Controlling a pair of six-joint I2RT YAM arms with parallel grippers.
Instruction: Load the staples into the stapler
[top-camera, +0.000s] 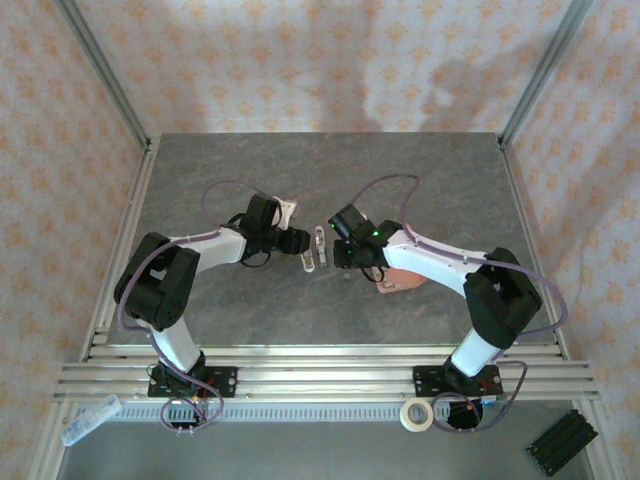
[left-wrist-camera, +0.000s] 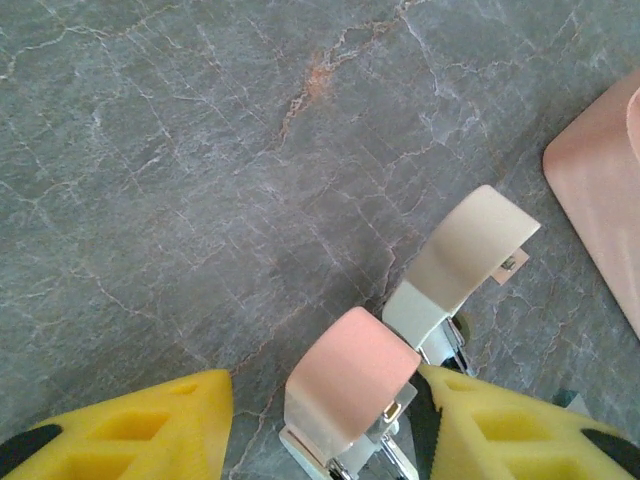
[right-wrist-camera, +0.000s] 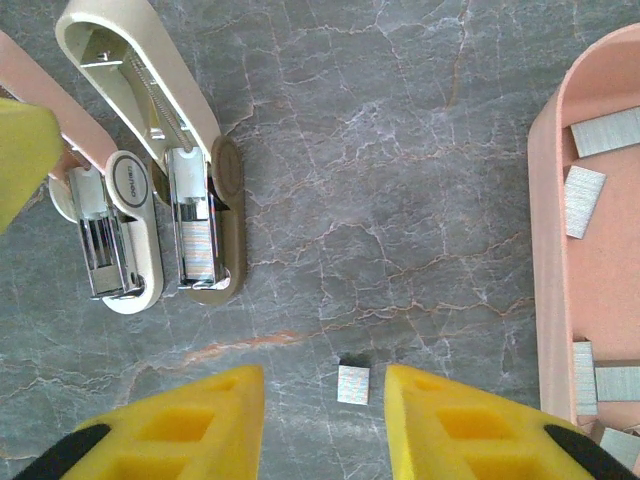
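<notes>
At the bottom of the right wrist view, the right gripper (right-wrist-camera: 322, 392) hangs with its yellow fingers partly open, straddling a tiny silvery staple strip (right-wrist-camera: 353, 384) that lies flat on the grey table (right-wrist-camera: 400, 150). To lift it cleanly, the fingers should probably drop straight down and close gently on the strip's edges, since so thin a piece could slide or flip. Farther up, at upper left, the pink stapler (right-wrist-camera: 115, 235) and the beige stapler (right-wrist-camera: 205, 230) lie open, channels up. More staples (right-wrist-camera: 585, 187) rest in the tray (right-wrist-camera: 548, 250) at the right edge. In the left wrist view, the left gripper (left-wrist-camera: 322, 380), also partly open, brackets the pink stapler, probably to steady it.
</notes>
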